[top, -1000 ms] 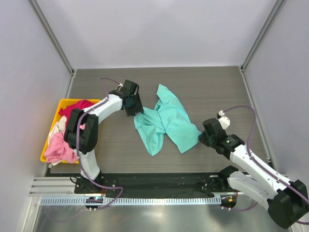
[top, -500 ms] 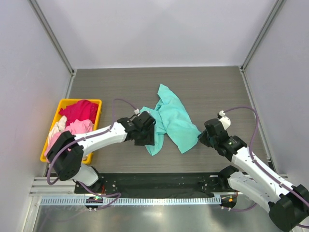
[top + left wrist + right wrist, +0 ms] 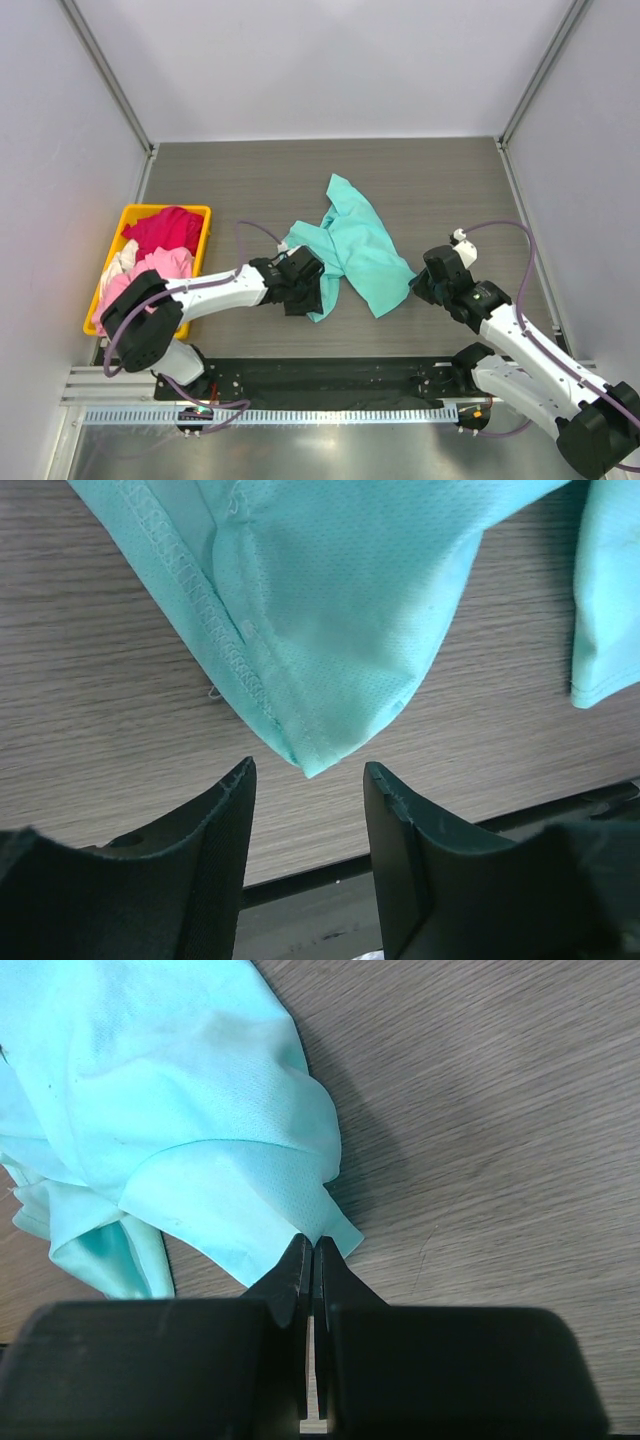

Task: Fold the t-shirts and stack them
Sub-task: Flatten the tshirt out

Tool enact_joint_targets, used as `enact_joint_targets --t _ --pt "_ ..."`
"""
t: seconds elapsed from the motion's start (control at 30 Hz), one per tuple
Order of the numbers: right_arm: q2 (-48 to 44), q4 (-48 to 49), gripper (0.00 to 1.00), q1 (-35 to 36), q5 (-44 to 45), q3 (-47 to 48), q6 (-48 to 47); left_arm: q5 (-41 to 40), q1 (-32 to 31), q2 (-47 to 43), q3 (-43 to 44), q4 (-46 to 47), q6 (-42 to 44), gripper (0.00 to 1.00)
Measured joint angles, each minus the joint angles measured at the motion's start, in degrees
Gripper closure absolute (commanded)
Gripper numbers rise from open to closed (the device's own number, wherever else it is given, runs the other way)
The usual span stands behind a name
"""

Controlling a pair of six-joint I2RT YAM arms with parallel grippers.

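Here the teal t-shirt [image 3: 350, 245] lies crumpled mid-table [image 3: 440, 180]. The right gripper [image 3: 313, 1245] pinches its edge, while the left gripper [image 3: 310, 770] stands spread around a hem corner. Closing too shallow could miss that thin corner.

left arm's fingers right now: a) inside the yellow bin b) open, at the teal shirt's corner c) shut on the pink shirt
b: the left fingers stand apart, with a corner of the teal t-shirt right at the gap between them.
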Motion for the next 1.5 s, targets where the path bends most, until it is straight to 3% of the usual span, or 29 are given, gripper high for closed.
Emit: enact_joint_targets --t 0.53,0.63,0.73,0.77,0.93,1.1,1.43,1.5 --pt "0.13 0.61 0.99 0.00 -0.15 0.00 -0.02 -0.11 -2.08 4.57 0.31 1.64 -2.97 0.60" --pt "0.13 0.94 0.99 0.00 -0.28 -0.02 -0.07 -0.81 -2.14 5.27 0.96 1.55 -2.95 0.68" --pt "0.11 1.20 0.99 0.00 -0.28 -0.22 -0.13 -1.90 -2.14 5.73 1.25 1.27 -2.89 0.87" --pt "0.11 1.20 0.99 0.00 -0.28 -0.26 -0.15 -2.16 -2.14 5.81 1.36 1.09 -2.80 1.00" --pt "0.09 1.09 0.99 0.00 0.13 -0.22 -0.61 -5.29 -2.14 6.08 3.54 -3.37 -0.98 1.00" --pt "2.80 -5.46 0.99 0.00 4.68 8.09 -3.43 -14.32 -1.66 6.01 17.68 -17.20 4.28 1.00" --pt "8.79 -16.28 0.99 -0.13 17.27 51.58 -11.54 -36.20 0.22 -4.52 61.68 -33.03 15.54 1.00" --pt "9.05 -18.67 0.99 -0.13 19.15 59.63 -12.46 -38.47 0.22 -6.99 66.97 -34.25 16.98 1.00"
